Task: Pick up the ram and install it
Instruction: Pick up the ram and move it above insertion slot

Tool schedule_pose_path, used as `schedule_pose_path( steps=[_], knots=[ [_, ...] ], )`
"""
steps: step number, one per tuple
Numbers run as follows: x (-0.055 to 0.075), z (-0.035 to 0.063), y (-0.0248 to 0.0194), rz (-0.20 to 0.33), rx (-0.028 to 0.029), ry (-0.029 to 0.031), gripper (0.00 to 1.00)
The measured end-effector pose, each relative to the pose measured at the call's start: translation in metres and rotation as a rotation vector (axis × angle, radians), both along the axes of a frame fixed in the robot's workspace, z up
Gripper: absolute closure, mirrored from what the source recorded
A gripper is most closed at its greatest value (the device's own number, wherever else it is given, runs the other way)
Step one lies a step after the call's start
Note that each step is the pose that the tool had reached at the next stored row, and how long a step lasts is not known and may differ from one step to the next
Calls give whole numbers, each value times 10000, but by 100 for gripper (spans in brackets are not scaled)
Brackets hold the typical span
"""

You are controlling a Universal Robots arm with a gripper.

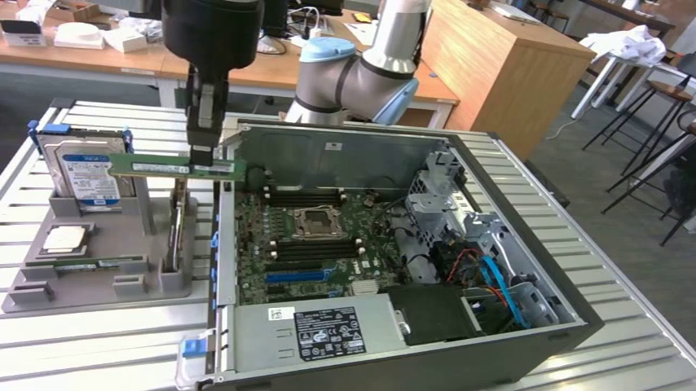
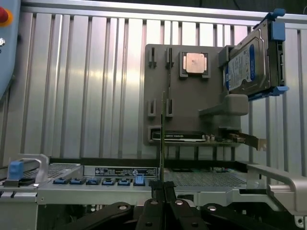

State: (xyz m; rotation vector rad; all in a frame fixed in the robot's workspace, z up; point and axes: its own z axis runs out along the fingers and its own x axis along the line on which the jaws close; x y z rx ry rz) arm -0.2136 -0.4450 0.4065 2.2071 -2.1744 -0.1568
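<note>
Wooden desks (image 1: 130,61) are seen at the back of a workshop, and a slatted metal table (image 1: 87,350) fills the foreground. An open computer case (image 1: 566,322) is laid on the table with its motherboard (image 1: 315,244) exposed.

In the exterior view, a grey holder (image 1: 98,285) is placed just beside the case, at nine o'clock from it. A hard drive (image 1: 87,175) is stood upright at the holder's twelve o'clock end. A square silver processor chip (image 1: 65,238) is seated toward six o'clock from the drive. A second green stick (image 1: 98,263) is stood on its long edge further toward six o'clock.

The gripper (image 1: 204,159) is carried by the arm (image 1: 370,65) at about ten o'clock from the motherboard's middle, above the holder's edge nearest the case wall. It is clamped on the ram (image 1: 163,166), which is held level on its long edge. Its white label is turned to the camera, and most of its length reaches toward nine o'clock over the holder.

In the wrist view, the ram is seen edge-on as a thin line running away from the closed fingers (image 2: 157,196), with the holder behind it.
</note>
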Motion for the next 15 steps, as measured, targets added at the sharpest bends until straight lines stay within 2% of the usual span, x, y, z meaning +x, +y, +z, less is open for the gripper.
schedule_pose_path(
  steps=[15],
  knots=[
    [304,0,0,8,2,-1,89]
  ],
)
